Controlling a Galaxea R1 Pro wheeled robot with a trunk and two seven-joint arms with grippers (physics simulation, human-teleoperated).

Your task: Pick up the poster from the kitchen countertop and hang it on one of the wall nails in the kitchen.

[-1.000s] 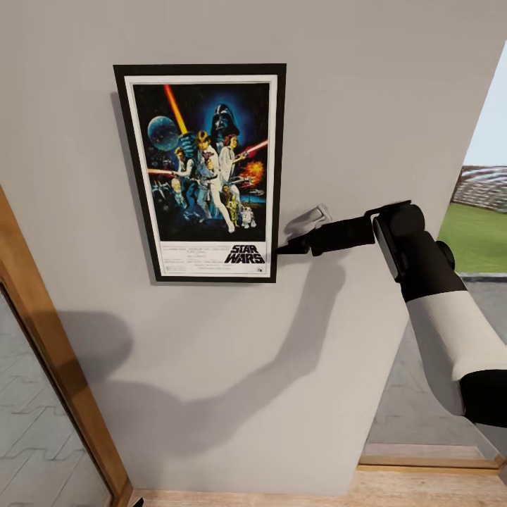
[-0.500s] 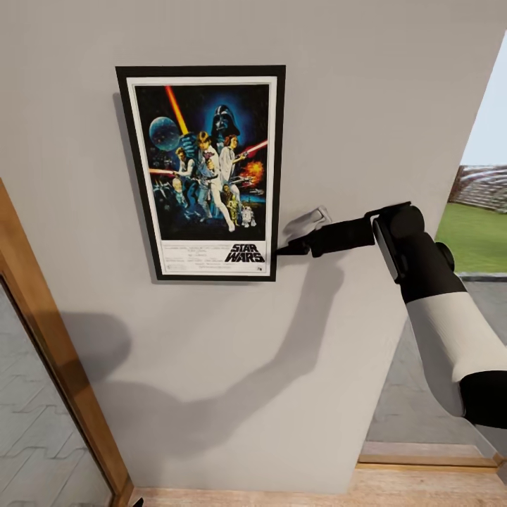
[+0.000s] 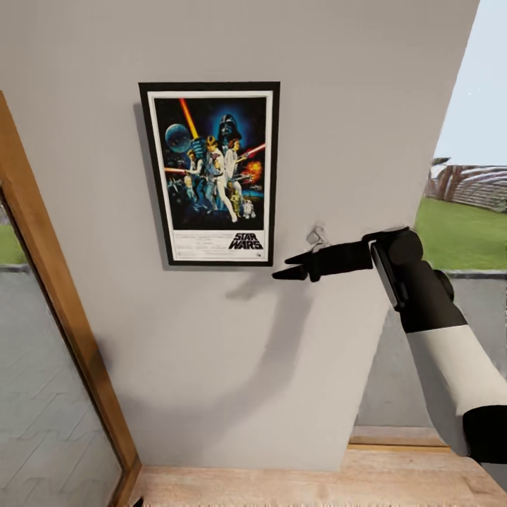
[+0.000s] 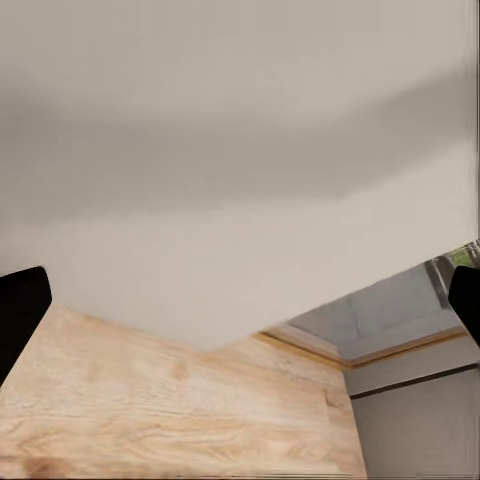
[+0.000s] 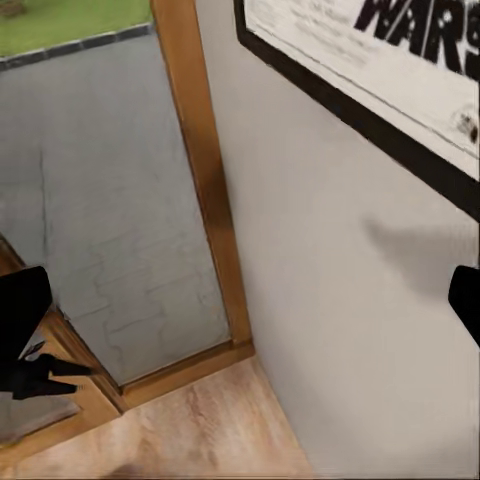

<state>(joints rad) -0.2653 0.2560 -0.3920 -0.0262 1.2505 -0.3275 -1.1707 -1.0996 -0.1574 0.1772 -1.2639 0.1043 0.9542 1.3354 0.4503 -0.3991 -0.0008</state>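
Note:
The Star Wars poster (image 3: 213,172) hangs flat and upright on the pale grey wall (image 3: 211,366), its black frame and white border fully in sight. My right gripper (image 3: 291,265) is open just below and right of the poster's lower right corner, a little apart from it and holding nothing. In the right wrist view the lower left corner of the poster (image 5: 400,60) shows at the top. A small grey part of the right gripper sticks up from its top. My left gripper (image 4: 240,305) is open and empty, facing the wall low down. The kitchen countertop is out of view.
A wooden door frame (image 3: 63,317) with glass runs down the left of the wall. The wall ends on the right at an opening onto a lawn (image 3: 458,232). Wooden flooring (image 3: 282,486) lies at the wall's foot.
My right gripper has let go of the poster's lower right corner and drawn slightly away; the poster stays on the wall. The head view has also shifted and pulled back.

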